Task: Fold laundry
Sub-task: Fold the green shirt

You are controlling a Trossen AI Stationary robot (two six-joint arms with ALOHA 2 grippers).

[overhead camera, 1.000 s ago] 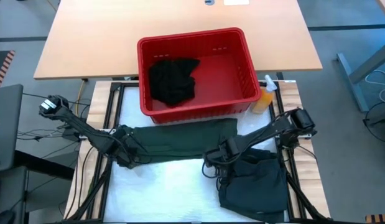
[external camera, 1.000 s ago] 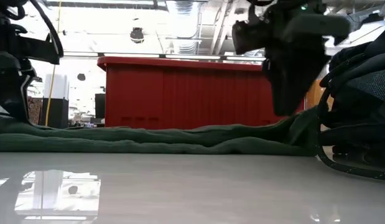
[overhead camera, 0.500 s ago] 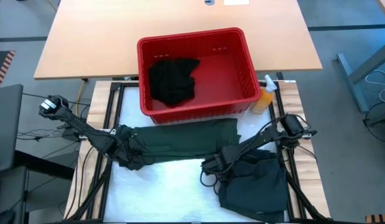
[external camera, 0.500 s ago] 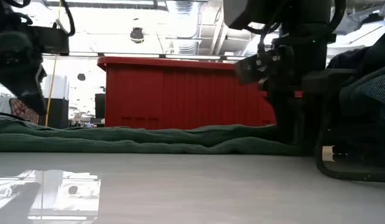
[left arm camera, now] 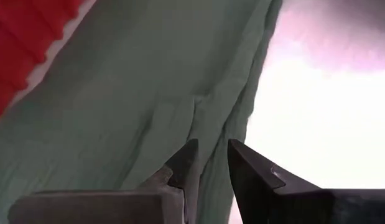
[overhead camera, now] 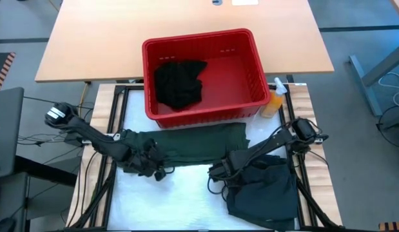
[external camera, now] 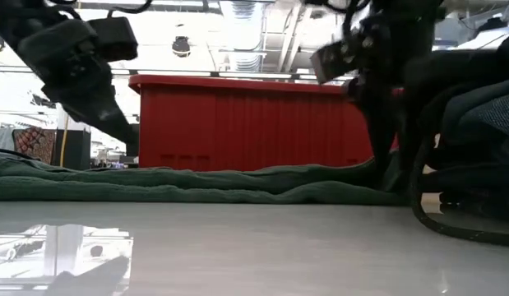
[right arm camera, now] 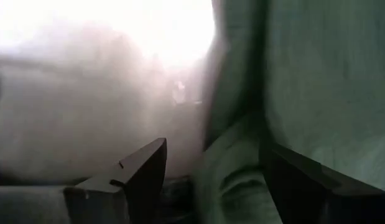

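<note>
From above, the green shirt (overhead camera: 186, 145) lies spread flat in front of the red basket (overhead camera: 257, 74), which holds a black garment (overhead camera: 180, 84). The left gripper (overhead camera: 154, 169) sits at the shirt's near left edge; the right gripper (overhead camera: 218, 173) sits at its near right corner, beside a dark teal garment (overhead camera: 267, 190).

At table level, the shirt (external camera: 196, 185) lies low across the table.

The left wrist view shows slightly open fingers (left arm camera: 186, 163) above the shirt, holding nothing.

The right wrist view shows fingers (right arm camera: 145, 171) spread wide, straddling a fold (right arm camera: 232, 174), not clamped.

Basket (overhead camera: 254, 61): red plastic. Spread garment (overhead camera: 199, 145): dark green; bundled garment (overhead camera: 179, 84): black; heaped garment (overhead camera: 267, 190): dark teal. Spray bottle (overhead camera: 274, 101): orange.
</note>
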